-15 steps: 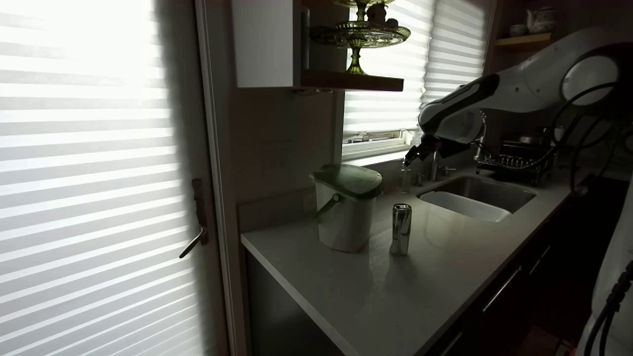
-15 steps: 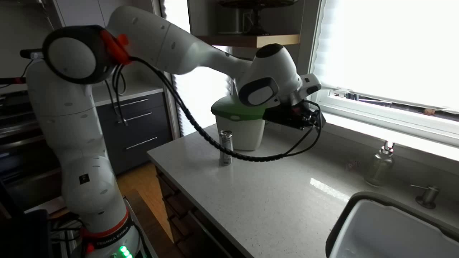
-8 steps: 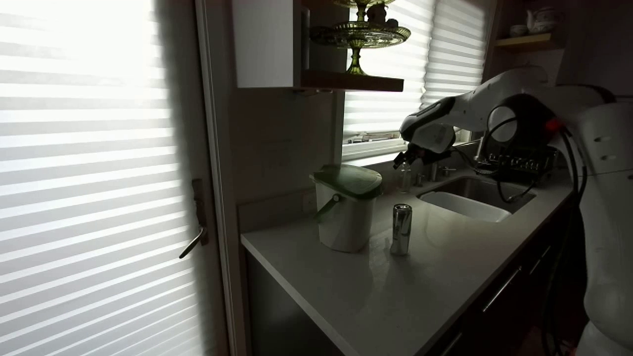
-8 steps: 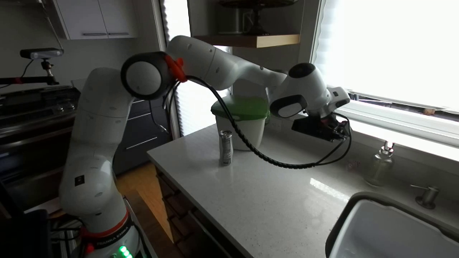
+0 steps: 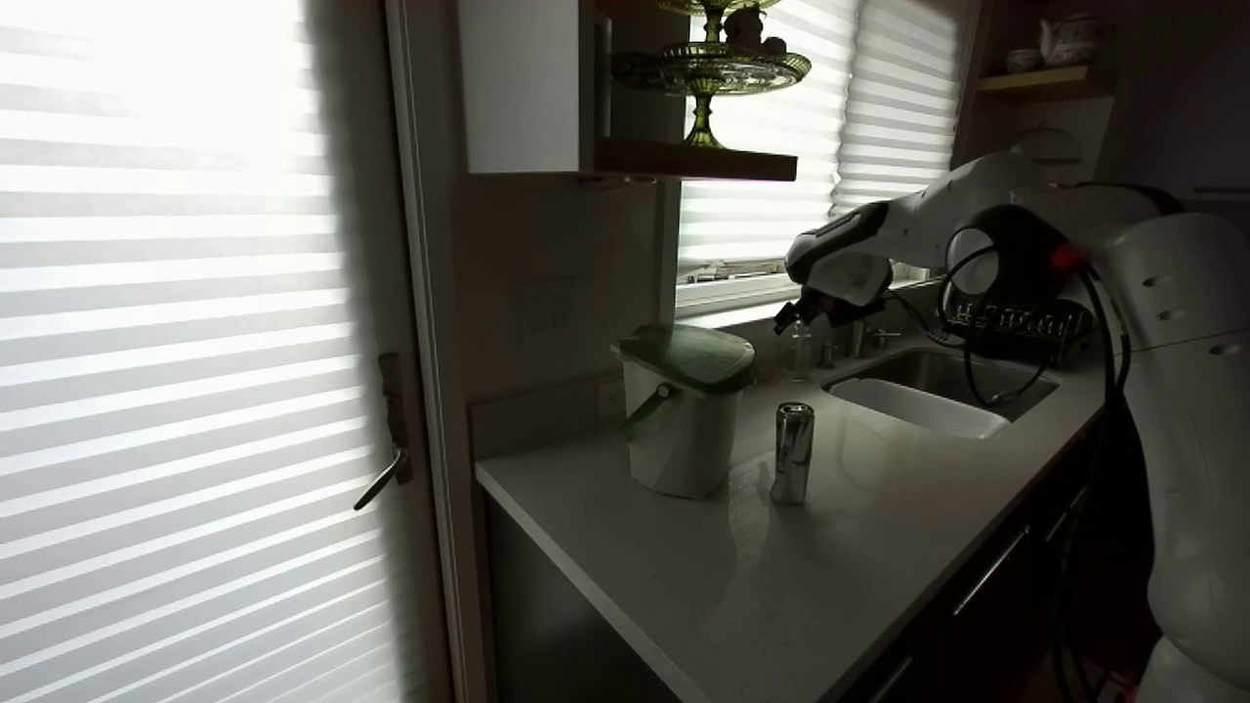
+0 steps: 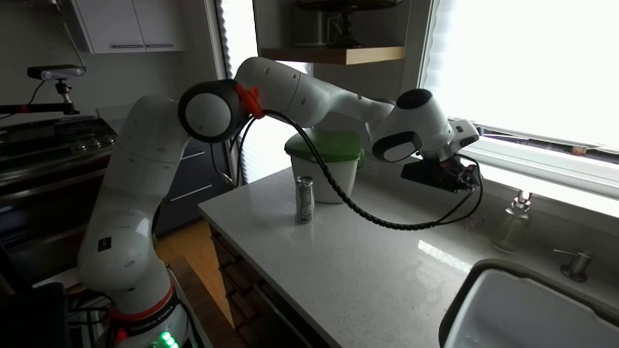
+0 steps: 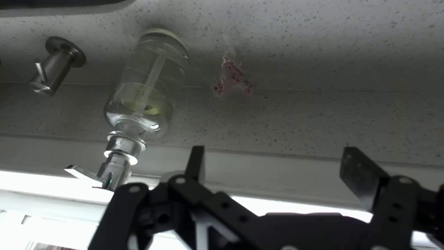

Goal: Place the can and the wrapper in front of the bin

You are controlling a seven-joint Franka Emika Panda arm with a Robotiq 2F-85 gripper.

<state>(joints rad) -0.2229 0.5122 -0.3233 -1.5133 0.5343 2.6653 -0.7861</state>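
The can (image 5: pixel 793 454) stands upright, silvery, on the counter beside the bin (image 5: pixel 684 420), which is white with a green lid and a handle. In an exterior view the can (image 6: pixel 305 199) and the bin (image 6: pixel 344 169) also show. The wrapper (image 7: pixel 233 74), a clear crumpled scrap with reddish marks, lies at the back of the counter by the backsplash. It shows faintly in an exterior view (image 6: pixel 476 222). My gripper (image 7: pixel 273 154) is open and empty, its fingers wide apart. In both exterior views the gripper (image 5: pixel 793 318) hangs above the counter's back, near the wrapper (image 6: pixel 476 222).
A glass soap bottle (image 7: pixel 145 86) stands close to the wrapper, with a metal dispenser (image 7: pixel 57 66) beyond it. The sink holds a white tub (image 6: pixel 527 314). A window sill (image 6: pixel 532 183) runs behind. A wooden shelf (image 6: pixel 333 55) hangs above the bin. The arm's cable (image 6: pixel 387 224) hangs low.
My arm has moved lower and toward the window sill and soap bottle, mostly in the first half second, then slightly. The can, bin and wrapper have not moved.
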